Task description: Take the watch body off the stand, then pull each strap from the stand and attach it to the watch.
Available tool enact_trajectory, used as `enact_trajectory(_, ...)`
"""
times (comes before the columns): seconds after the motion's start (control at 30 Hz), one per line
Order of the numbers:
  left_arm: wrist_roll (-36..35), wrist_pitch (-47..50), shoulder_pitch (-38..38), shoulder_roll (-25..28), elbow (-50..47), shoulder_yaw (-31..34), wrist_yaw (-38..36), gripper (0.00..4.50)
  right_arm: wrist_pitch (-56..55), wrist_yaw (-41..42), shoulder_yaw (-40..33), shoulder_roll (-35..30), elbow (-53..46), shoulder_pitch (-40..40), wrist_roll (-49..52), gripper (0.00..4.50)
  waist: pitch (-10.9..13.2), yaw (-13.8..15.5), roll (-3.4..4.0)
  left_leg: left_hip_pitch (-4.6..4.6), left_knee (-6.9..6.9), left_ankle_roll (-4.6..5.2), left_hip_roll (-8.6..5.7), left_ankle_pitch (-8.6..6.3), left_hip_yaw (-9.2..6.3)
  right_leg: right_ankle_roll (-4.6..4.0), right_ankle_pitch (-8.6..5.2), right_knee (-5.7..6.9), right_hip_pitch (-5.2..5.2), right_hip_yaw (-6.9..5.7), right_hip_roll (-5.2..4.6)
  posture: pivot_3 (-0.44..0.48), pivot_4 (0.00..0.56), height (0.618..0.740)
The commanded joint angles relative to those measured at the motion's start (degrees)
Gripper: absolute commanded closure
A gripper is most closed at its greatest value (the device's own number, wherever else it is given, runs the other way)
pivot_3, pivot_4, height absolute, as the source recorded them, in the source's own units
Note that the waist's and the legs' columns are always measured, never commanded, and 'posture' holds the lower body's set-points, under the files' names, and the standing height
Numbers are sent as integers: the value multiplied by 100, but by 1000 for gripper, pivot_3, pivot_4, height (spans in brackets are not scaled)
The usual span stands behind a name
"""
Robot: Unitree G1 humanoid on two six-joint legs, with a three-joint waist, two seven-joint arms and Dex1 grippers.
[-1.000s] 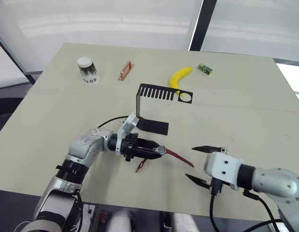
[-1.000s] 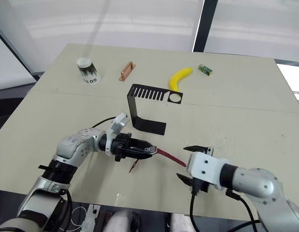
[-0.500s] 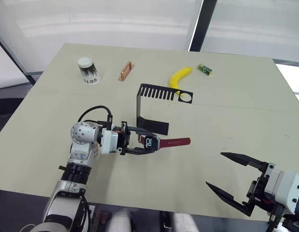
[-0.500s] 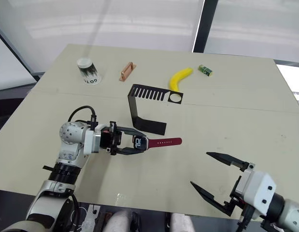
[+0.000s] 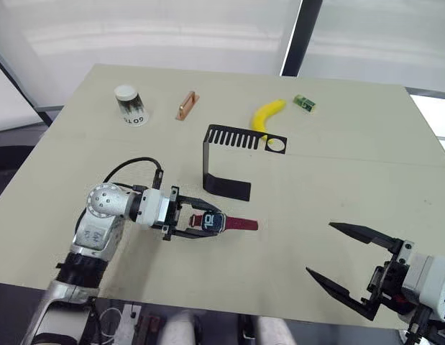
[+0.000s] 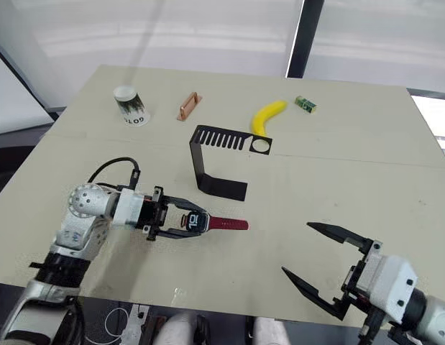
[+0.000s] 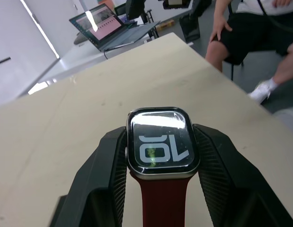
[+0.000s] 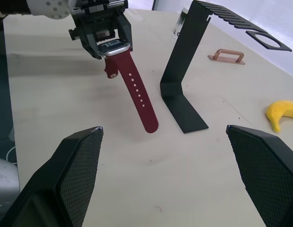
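The left hand [image 5: 197, 222] grips the watch [image 5: 213, 222] by its sides, low over the counter [image 5: 351, 172] near its front edge, in front of the bare stand [image 5: 229, 162]. One red strap [image 5: 240, 225] hangs attached (a second stub shows behind the case). The right hand [image 5: 349, 269] waits wide open, holding nothing. Judging by this, the straps look attached; next comes setting the watch down and letting go.

The left gripper's fingers [image 7: 108, 161] cover both sides of the watch body [image 7: 161, 147]. The picture's edge cuts off its maroon strap [image 7: 163, 203]. The seated person [image 7: 250, 33] is cropped above the lap.
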Motion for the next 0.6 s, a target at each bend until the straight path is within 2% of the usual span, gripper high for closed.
enact_trajectory(0.03, 279, 941, 209, -173, -728, -399, 784, 2883, -36, -24, -88, -74, -125, 95, 119, 92, 0, 19, 0, 0, 0, 1, -1, 0, -1, 0, 0, -2, 1, 0, -1, 0, 150, 725)
enact_trajectory(0.13, 786, 1135, 187, -541, -557, -811, 1227, 2883, -26, -52, 14, -112, -132, 72, 80, 92, 0, 48, 0, 0, 2, 3, -5, -1, -4, 1, 0, -6, 6, 2, -3, 0, 150, 725)
enact_trajectory(0.3, 1573, 908, 89, -1015, -8, -1428, 1520, 2883, -34, -10, 52, -188, -105, 103, 35, 92, 0, 35, 0, 1, 2, 4, -6, -2, -3, 3, 1, -7, 5, 3, 4, 0, 150, 725)
enact_trajectory(0.43, 2338, 422, -71, -1041, 624, -1832, 1567, 2883, -15, -18, 32, -185, -150, 256, 65, 92, 0, 19, 1, 3, 2, 0, -3, 1, 1, 1, 0, -3, 3, 5, 6, 0, 150, 725)
enact_trajectory(0.6, 2373, 127, 4, -1056, 943, -1729, 1524, 2883, -109, 58, -113, -166, -24, 439, 91, 92, 0, 21, 0, 2, 1, 4, -3, -2, 0, 1, 0, -4, 3, 6, 0, 0, 150, 725)
